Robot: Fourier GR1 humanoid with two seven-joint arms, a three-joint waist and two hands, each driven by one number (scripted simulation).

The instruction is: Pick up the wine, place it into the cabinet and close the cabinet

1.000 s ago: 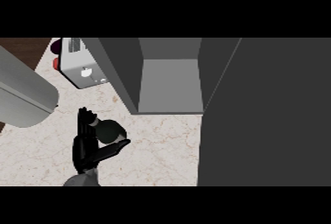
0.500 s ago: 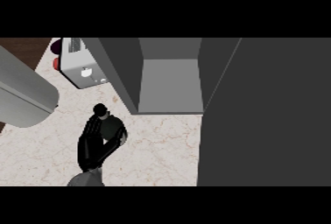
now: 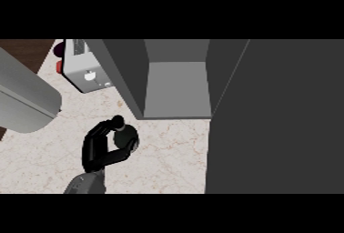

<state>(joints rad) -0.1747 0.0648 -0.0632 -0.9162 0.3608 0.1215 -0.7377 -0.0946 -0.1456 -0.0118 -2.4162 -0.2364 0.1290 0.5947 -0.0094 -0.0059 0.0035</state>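
left hand (image 3: 101,150) curls round the upright wine (image 3: 124,135), just below-left of the open cabinet (image 3: 176,86) mouth.

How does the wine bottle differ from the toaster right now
The wine bottle is dark and held in the left hand; the toaster is pale grey and untouched. The bottle sits near the open cabinet front; the toaster stands beside the cabinet's left wall. Both are over the marble counter.

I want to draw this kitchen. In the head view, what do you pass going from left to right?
Big grey cylinder → toaster → black hand, its fingers curled round the wine bottle → open cabinet → dark cabinet door.
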